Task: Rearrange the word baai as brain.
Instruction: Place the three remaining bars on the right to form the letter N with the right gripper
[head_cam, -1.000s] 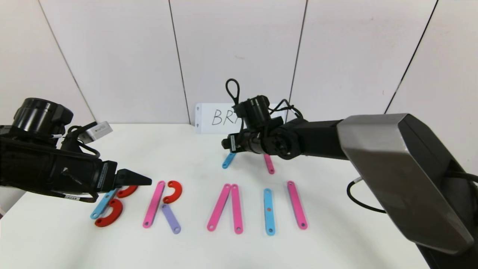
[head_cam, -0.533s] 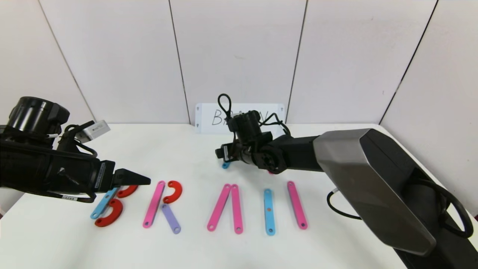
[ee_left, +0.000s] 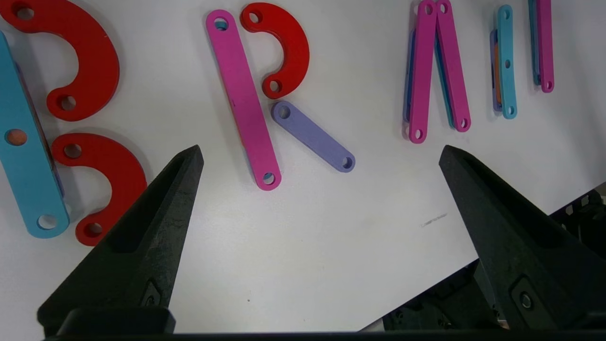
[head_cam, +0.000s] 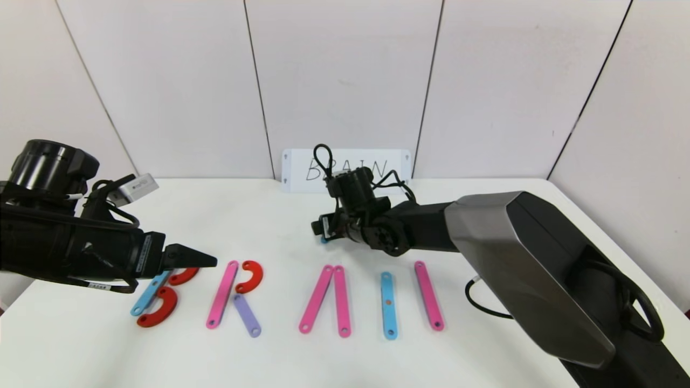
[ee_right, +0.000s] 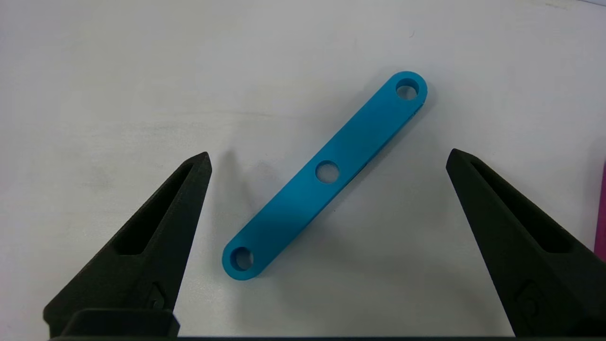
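White card (head_cam: 346, 170) at the table's back reads "BRAIN" in black.

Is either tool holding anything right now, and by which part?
Nothing is held. The right tool is open above the short blue strip, not touching; the left tool is open too.

A white table (head_cam: 280, 210) stands before a wall of pale panels (head_cam: 345, 81), and a white card (head_cam: 302, 167) with handwritten black letters leans upright against that wall at the table's far edge.
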Motion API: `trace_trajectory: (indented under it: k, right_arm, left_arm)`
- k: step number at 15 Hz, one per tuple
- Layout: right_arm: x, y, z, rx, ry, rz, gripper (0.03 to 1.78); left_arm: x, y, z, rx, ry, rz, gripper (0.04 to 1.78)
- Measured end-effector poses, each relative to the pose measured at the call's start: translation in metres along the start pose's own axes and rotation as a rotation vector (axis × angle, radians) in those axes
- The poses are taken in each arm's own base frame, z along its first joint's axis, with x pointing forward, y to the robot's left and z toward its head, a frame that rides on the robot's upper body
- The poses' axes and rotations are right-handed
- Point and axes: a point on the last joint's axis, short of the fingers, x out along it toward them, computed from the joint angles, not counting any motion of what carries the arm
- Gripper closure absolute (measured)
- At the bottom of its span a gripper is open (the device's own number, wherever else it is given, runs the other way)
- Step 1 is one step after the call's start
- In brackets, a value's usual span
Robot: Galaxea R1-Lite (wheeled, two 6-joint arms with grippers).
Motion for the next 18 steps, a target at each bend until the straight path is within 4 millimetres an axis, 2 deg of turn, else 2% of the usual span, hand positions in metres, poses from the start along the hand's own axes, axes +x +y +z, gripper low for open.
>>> trace_trajectory:
  k: [2, 5, 7, 11, 13, 18]
  right_arm:
    - [0.0016, -0.0002, -0.0021, -0.002, 0.005, -0.001, 0.09]
    - [0.0036, -0.0004, -0.0046, -0.003, 0.012, -0.003, 0.31]
    - [0.0041, -0.0005, -0.0054, -0.003, 0.014, -0.003, 0.59]
    - [0.0043, -0.0005, -0.0056, -0.003, 0.014, -0.005, 1.30]
    - [0.0044, -0.0005, -0.0058, -0.003, 0.015, -0.005, 1.52]
    - [0.0046, -0.0006, -0.0061, -0.003, 0.017, -0.005, 1.54]
  left_arm:
    - [0.0000, 0.0000, -0.0001, 0.000, 0.000, 0.000, 0.08]
    - [0.0000, 0.0000, -0.0001, 0.000, 0.001, 0.000, 0.08]
    - [0.0000, 0.0000, -0.0002, -0.001, 0.001, 0.000, 0.08]
    - [-0.0001, 0.0000, -0.0002, 0.000, 0.001, 0.000, 0.08]
    - [-0.0001, 0.0000, -0.0002, -0.001, 0.001, 0.000, 0.08]
    - [-0.0001, 0.0000, -0.0002, 0.000, 0.001, 0.000, 0.08]
